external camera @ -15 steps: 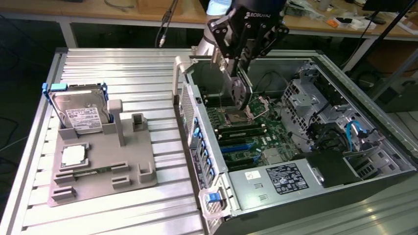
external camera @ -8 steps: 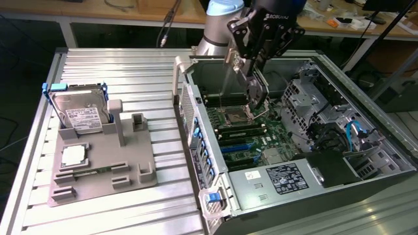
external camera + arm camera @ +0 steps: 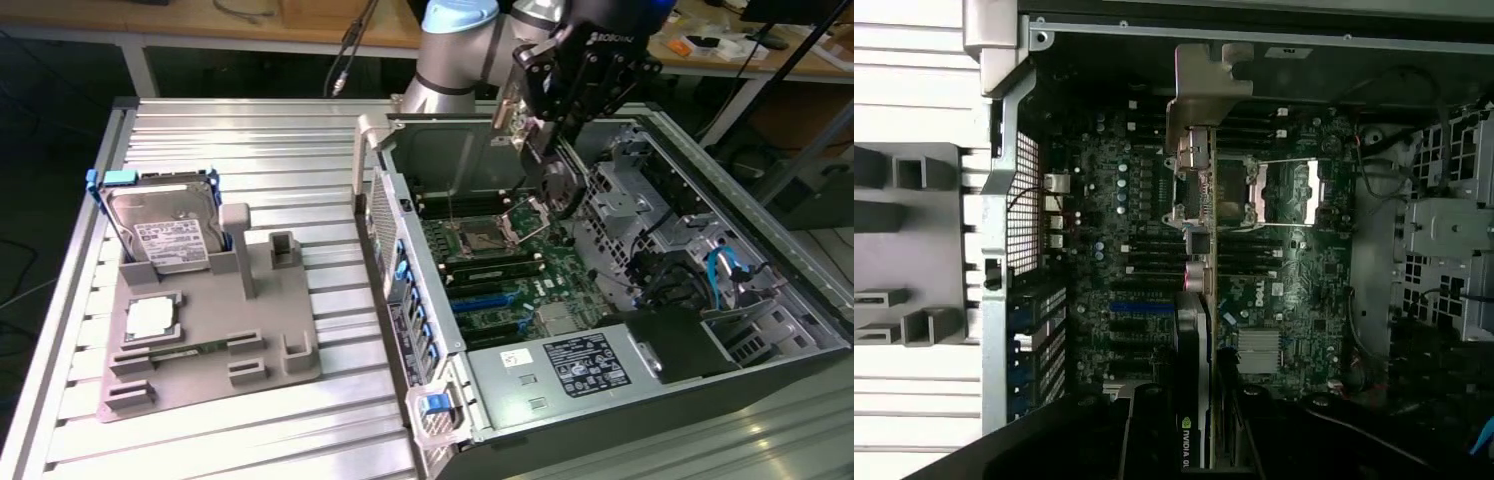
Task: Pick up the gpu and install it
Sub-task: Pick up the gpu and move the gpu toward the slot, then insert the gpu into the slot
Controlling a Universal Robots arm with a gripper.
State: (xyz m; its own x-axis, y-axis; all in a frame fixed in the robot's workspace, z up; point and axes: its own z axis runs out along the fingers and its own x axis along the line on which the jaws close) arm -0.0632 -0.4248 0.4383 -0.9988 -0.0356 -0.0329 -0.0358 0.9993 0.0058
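Closest to wrist cam: black two-finger gripper (image 3: 1195,450), fingers (image 3: 1149,445) clenched on both faces of the gpu (image 3: 1194,350), a thin flat card w/ green board, dark cooler face and silvery metal end bracket (image 3: 1206,95). Grasped toward the end away from that bracket; hence long axis straight out from fingertips to bracket. Seen edge-on in wrist view. Can't tell for sure whether held level or hanging steeply.

Held in the air, clear of the green motherboard (image 3: 534,265), above and just beside the silver-framed square CPU socket (image 3: 481,238) in ext. view. Not seated in anything, as far as can be judged.

Key relation, judged from wrist view: card's line lying about square across the line of the short blue expansion slots (image 3: 1139,308), not along them. Slots on the socket's side toward the grey power-supply box w/ white label (image 3: 574,365), apart from the card.

Further out from socket: perforated rear wall of the open grey metal PC case (image 3: 396,215). Beyond that wall, well apart from socket: grey plastic fixture tray (image 3: 267,340), w/ silver hard drive, white label, blue frame (image 3: 167,238), standing upright in it.
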